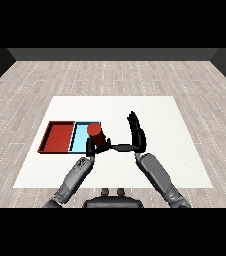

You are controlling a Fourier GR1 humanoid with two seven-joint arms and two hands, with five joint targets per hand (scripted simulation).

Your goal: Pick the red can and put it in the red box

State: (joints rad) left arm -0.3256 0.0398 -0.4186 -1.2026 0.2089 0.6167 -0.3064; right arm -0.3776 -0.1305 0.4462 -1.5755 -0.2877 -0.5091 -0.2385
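Note:
The red can [96,133] is tilted, its top leaning left, at the right end of the light blue tray [80,139], and I cannot tell whether it rests on the tray or hangs just above it. My left hand [90,148] is at the can's lower left side with its fingers curled round it. To the right of the can, my right hand [136,134] is open, its fingers straight and pointing away from me. Its thumb reaches left toward the can's base. The red tray [60,137] lies directly left of the blue one and holds nothing.
Both trays sit side by side at the left of the white table [160,115]. My two forearms come in from the lower corners and angle inward but stay apart. Bare table surface stretches to the right and behind the hands.

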